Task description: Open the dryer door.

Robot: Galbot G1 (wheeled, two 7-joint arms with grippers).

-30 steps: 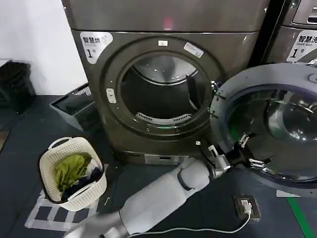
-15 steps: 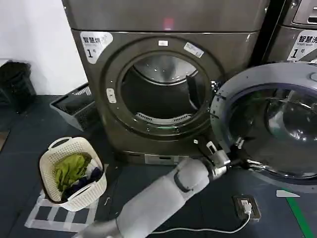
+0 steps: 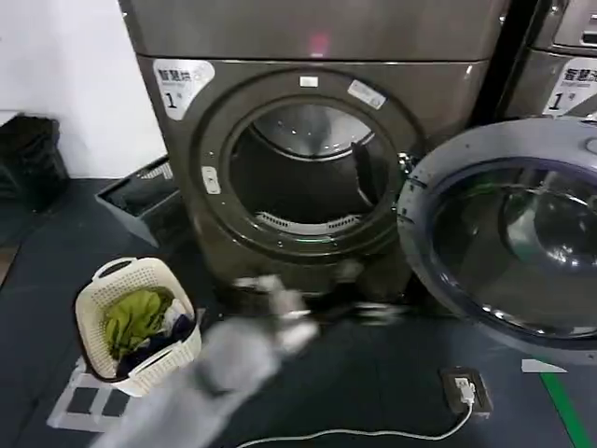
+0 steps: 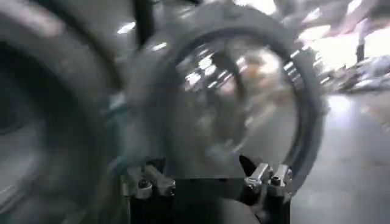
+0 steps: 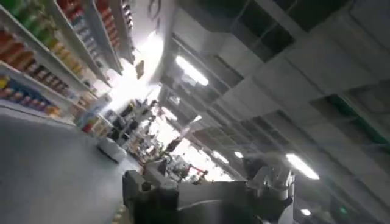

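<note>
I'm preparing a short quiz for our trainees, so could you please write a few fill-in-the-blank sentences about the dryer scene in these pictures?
1. The dryer door is swung ____, leaving the drum exposed.
2. The white laundry basket stands on the ____ in front of the dryer.
3. The white sticker on the dryer's front shows the digit ____.
4. The left gripper is ____ from the door, not touching it.

Missing words: open; floor; 1; apart

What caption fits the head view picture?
Big bronze-grey dryer with chrome-rimmed round door swung open; left end effector near its base.
</note>
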